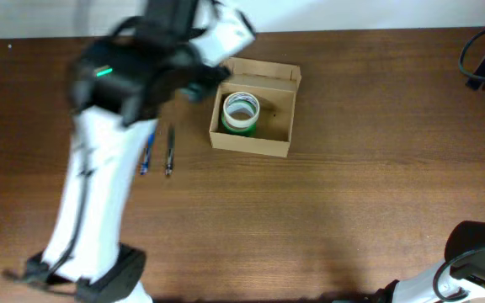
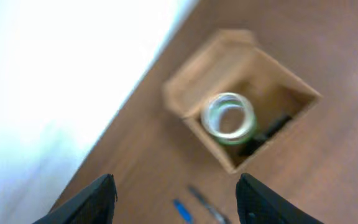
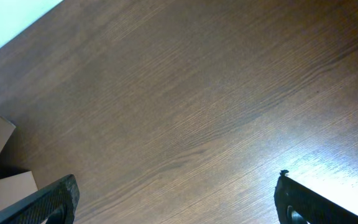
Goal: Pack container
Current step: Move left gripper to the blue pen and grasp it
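Overhead view: we see the container (image 1: 251, 141) near the middle of the table (image 1: 352, 210), with its lid open.
Inside it: a tape roll (image 1: 241, 126) stands in the box, white on top and green on the side.
Waiting outside: a blue pen (image 1: 146, 157) and a dark pen (image 1: 169, 151) lie side by side, just left of the box.
Left claw (image 2: 176, 186): its fingers are wide apart and hold nothing. It is up high, looking down at the box and pens.
Right claw (image 3: 178, 186): spread apart too, with only bare table between the fingers. It is well away from the box.
Step now: we think a pen comes next.
Doing it well: we should go down over one pen only, pinch it at its middle, and not bump the other. Then turn it to fit beside the roll.
Hard to see: the left arm (image 1: 125, 76) is a blur from above and hides its own claw. A dark thing (image 2: 269, 129) sits by the roll, and we cannot tell what it is. The right wrist view shows only a corner of the box.
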You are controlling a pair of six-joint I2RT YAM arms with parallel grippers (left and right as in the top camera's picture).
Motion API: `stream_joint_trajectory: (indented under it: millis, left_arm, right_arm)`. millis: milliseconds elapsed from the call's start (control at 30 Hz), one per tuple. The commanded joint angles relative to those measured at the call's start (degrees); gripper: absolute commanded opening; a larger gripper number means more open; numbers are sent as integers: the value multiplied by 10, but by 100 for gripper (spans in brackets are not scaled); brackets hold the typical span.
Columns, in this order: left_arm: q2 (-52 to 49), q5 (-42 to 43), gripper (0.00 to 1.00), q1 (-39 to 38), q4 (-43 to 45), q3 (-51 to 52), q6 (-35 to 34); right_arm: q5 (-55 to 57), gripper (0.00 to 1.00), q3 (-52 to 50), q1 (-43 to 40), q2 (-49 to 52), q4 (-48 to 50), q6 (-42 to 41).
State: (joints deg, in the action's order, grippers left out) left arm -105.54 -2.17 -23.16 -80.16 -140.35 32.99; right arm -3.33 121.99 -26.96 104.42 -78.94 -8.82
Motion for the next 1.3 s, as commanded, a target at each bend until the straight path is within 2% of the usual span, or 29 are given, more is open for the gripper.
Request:
stream_joint_trajectory:
  millis: [0,100,200,300,433,567,867,1133,1200,1267]
  left_arm:
    - [-6,-56,62,56,-7,23,-96]
    - [-6,-71,60,119,-6,91,-179]
    - [-6,-45,59,182,28,230,-247]
    - [-6,25,60,218,90,357,-249]
    - [-6,22,63,240,173,488,-243]
    - [-8,22,65,251,266,600,-200]
    - [-68,9,60,252,356,626,-183]
    - [-121,9,58,252,367,626,-183]
    - [-124,9,55,252,371,626,-183]
    - [-124,9,48,252,376,626,-183]
  right_arm:
    - [-5,99,1,-1,2,1,-1]
    - [-5,99,1,-1,2,1,-1]
    - [-5,99,1,-1,2,1,-1]
    - [-5,99,1,-1,2,1,-1]
    - [-5,99,1,-1,2,1,-1]
    - [-5,99,1,-1,2,1,-1]
    - [-5,99,1,-1,2,0,-1]
    - [-5,99,1,-1,2,1,-1]
    - [-5,99,1,-1,2,0,-1]
    - [-5,99,1,-1,2,1,-1]
